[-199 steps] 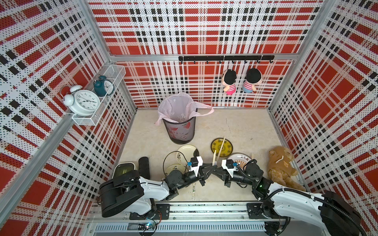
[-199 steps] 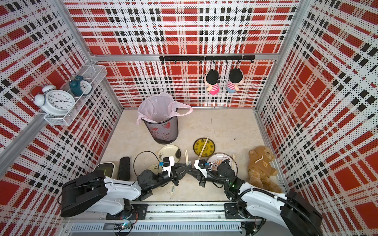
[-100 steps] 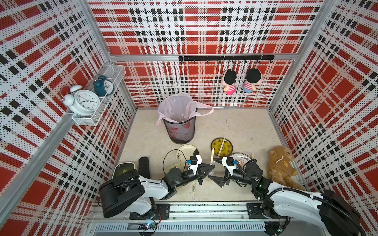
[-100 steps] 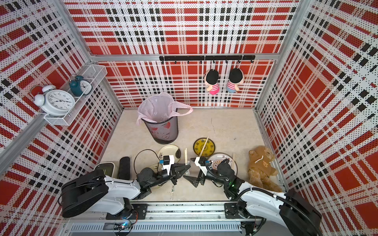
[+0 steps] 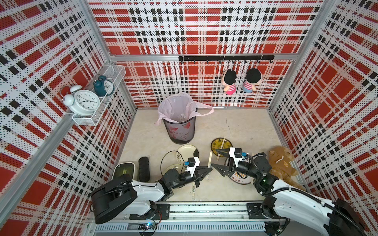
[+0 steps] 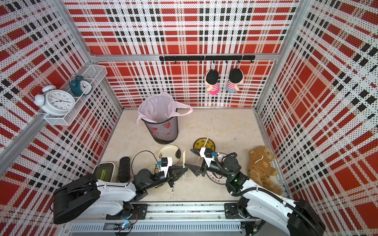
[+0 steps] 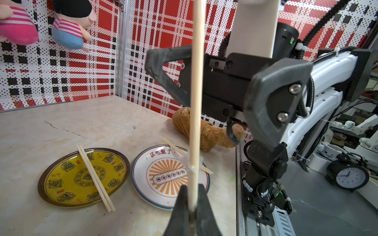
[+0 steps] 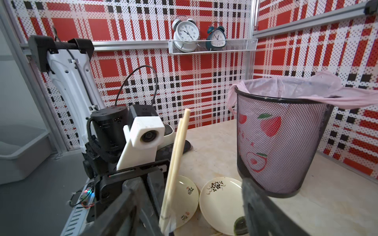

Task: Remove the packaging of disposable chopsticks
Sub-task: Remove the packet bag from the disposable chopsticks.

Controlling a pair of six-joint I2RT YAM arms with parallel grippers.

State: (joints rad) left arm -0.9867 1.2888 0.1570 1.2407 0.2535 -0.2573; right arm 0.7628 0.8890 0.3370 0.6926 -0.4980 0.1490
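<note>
My left gripper (image 5: 207, 171) (image 6: 185, 169) (image 7: 191, 197) is shut on the lower end of a pair of disposable chopsticks (image 5: 209, 160) (image 6: 183, 157) (image 7: 195, 98) (image 8: 177, 155), which stand upright. Their clear packaging (image 5: 193, 190) (image 6: 172, 190) wraps that end (image 8: 168, 221) and trails below the jaws. My right gripper (image 5: 214, 157) (image 6: 188, 157) is open; its fingers (image 7: 274, 92) flank the sticks without touching. Other bare chopsticks lie on a yellow plate (image 5: 222, 144) (image 7: 61, 183) and a white-and-orange plate (image 5: 241, 178) (image 7: 147, 163).
A mesh bin with a pink liner (image 5: 180, 126) (image 8: 282, 143) stands behind. Cream plates (image 5: 187, 151) (image 8: 221, 196) lie under the left arm. A plush bear (image 5: 282, 163) sits by the right wall. A black oblong object (image 5: 144, 169) and a white tub (image 5: 123, 170) are at the left.
My right gripper, shut at the sticks a second ago, has opened, let go and drawn back a little to the right. The left gripper still holds the sticks in the same place.
</note>
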